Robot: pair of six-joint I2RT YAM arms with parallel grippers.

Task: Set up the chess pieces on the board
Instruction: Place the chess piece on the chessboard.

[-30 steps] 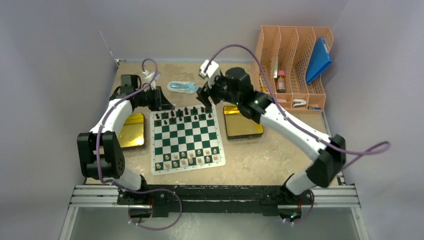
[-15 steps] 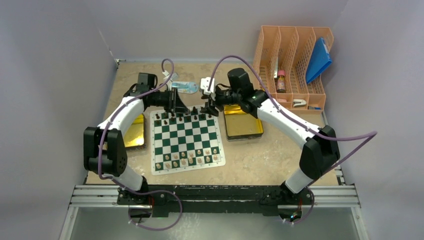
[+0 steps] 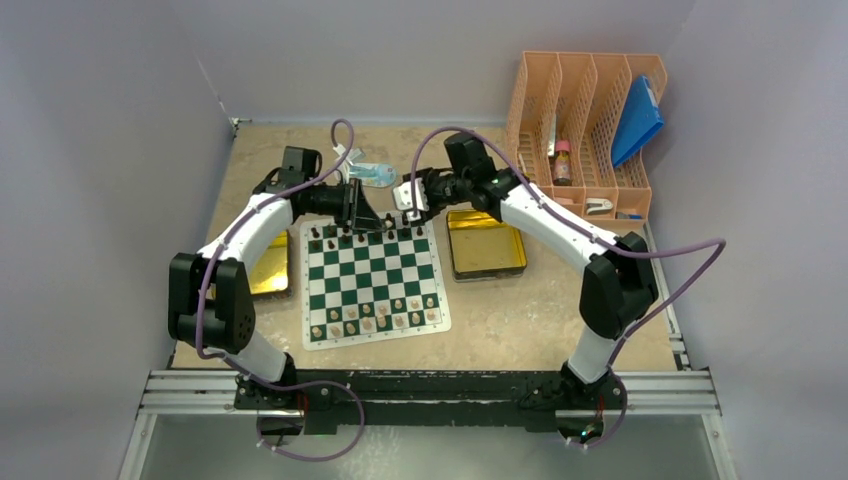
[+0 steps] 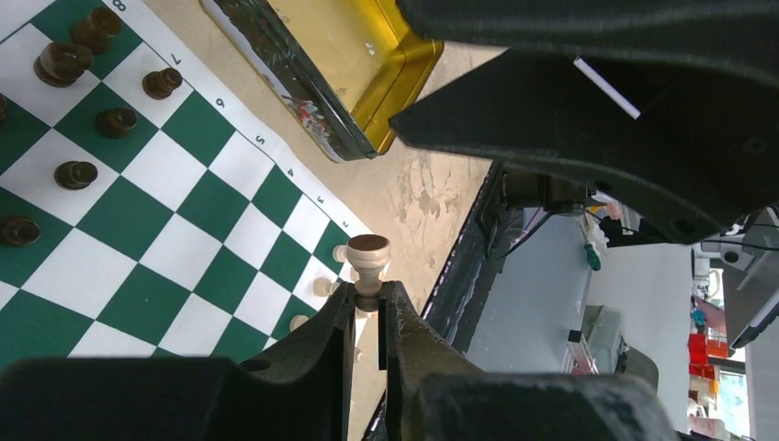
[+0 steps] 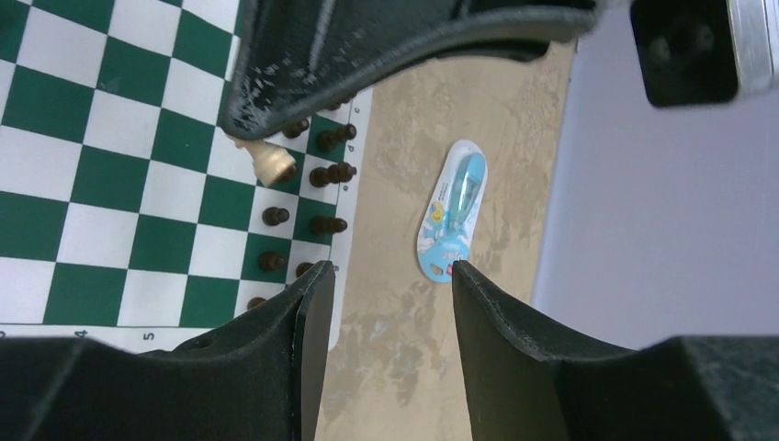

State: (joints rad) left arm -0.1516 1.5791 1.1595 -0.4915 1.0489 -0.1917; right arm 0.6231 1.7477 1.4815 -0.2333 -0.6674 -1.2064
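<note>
Table [image 3: 540, 310]: tan, mottled top, and everything you work with sits on it.

Orange rack [image 3: 585, 100]: far right corner, upright slots, a blue folder in one of them.

Board [image 3: 372, 275]: green and white, lying flat at centre, between your two arms.

Gold trays: one [image 3: 265, 262] just off the board's left edge, partly under your left arm. The other [image 3: 485, 245] is just off the right edge.

Left gripper [image 4: 367, 303]: over the board's far edge. Its jaws are pressed onto the head end of a single cream piece [image 4: 367, 257], with its wide, flat base sticking out. The right wrist view shows that piece above the far rows.

Right gripper [image 5: 393, 294]: over the far right corner of the board, close to your left gripper. Its jaws stand apart with nothing between them.

Blue packet [image 5: 450, 216]: flat on the table beyond the board's far edge.

Dark pieces [image 3: 345, 236]: lined up on the two far rows.

Cream pieces [image 3: 375, 315]: on the two near rows. You cannot tell from here whether every square there is filled.
</note>
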